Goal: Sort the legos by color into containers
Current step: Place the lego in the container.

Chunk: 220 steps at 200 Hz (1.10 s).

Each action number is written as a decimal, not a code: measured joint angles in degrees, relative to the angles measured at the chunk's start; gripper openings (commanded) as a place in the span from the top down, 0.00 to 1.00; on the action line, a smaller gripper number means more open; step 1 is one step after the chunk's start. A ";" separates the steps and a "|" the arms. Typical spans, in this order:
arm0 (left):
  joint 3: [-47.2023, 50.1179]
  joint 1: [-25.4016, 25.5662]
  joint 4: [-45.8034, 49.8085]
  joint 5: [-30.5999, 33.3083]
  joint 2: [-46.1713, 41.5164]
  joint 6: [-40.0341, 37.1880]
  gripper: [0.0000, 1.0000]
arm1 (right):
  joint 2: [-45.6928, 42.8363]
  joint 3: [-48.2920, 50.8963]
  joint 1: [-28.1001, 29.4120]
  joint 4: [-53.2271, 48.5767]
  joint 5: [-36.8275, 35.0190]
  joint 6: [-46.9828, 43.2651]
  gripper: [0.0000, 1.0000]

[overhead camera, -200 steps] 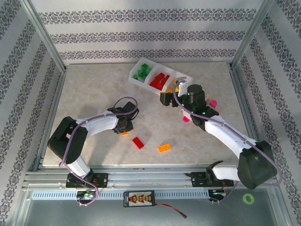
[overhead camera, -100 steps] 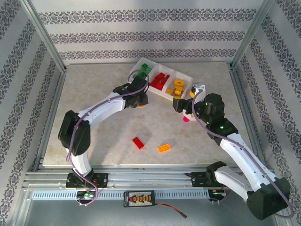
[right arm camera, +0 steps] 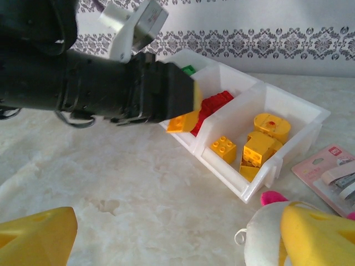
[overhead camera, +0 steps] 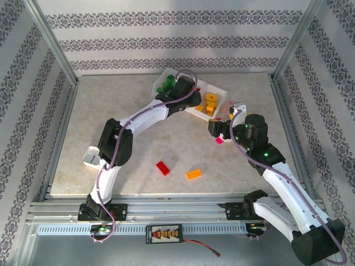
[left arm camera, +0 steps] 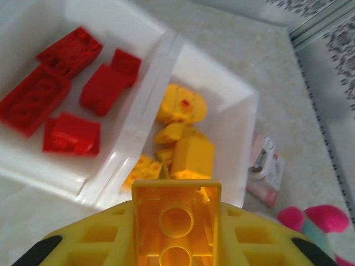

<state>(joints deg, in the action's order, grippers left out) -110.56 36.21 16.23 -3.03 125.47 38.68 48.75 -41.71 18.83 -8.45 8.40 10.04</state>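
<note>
Left jaws tight on orange brick [left arm camera: 176, 219], arm [overhead camera: 147, 116] outstretched, seemingly over tray [left arm camera: 147, 116].

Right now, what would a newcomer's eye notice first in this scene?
The left gripper, shut on an orange brick, hangs above the white tray at the far side of the table, whose compartments hold green, red and orange pieces. Nearer the arms, a red brick and a second orange brick lie loose on the table.

Two arms, left [overhead camera: 138, 119] and right [overhead camera: 277, 172], are built of white links and black joints. A purple cable [overhead camera: 244, 152] is looped along each. The right end effector [right arm camera: 177, 244] is fitted with yellow fingers [right arm camera: 313, 233].
</note>
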 measured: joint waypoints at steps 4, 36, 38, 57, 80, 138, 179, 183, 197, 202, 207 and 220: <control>-0.83 0.04 -0.39 -0.02 0.68 0.00 0.81 | 0.02 0.00 0.02 -0.04 0.00 0.00 0.06; -5.53 0.09 -4.37 -0.24 5.70 -0.15 0.82 | 0.04 0.00 0.00 -0.15 0.00 0.02 0.06; -5.70 0.09 -4.52 -0.24 5.92 -0.17 0.82 | 0.04 0.00 0.02 -0.15 0.00 0.02 0.06; -7.85 0.09 -6.27 -0.24 8.57 -0.61 0.82 | 0.04 0.00 0.00 -0.15 0.00 0.04 0.06; -11.45 0.09 -7.37 -0.20 11.91 -1.44 0.82 | 0.04 0.00 0.00 -0.15 0.00 0.22 0.06; -21.94 0.09 -8.13 -0.42 19.65 -2.97 0.81 | 0.02 0.00 0.00 -0.15 0.00 0.48 0.06; -27.21 0.11 -7.63 -1.14 23.15 -4.20 0.61 | -0.76 0.52 0.00 -0.35 -0.33 0.48 0.06; -27.30 0.11 -7.50 -1.20 23.23 -4.37 0.54 | -0.94 0.66 0.00 -0.39 -0.46 0.48 0.06; -27.56 0.11 -6.99 -1.38 23.23 -5.05 0.38 | -1.38 0.98 0.00 -0.63 -0.61 0.48 0.06; -27.71 0.11 -6.86 -1.40 23.23 -4.94 0.35 | -1.42 1.01 -0.11 -0.83 -0.63 0.48 0.06; -27.80 0.11 -6.73 -1.46 23.23 -5.33 0.32 | -1.46 1.01 -0.26 -0.92 -0.63 0.50 0.06; -28.02 0.11 -6.49 -1.49 23.21 -5.95 0.26 | -1.49 1.01 -0.37 -1.14 -0.68 0.59 0.06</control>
<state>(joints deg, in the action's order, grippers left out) -138.58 36.32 9.74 -4.51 148.68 32.73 47.27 -40.71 18.46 -9.58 7.73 10.63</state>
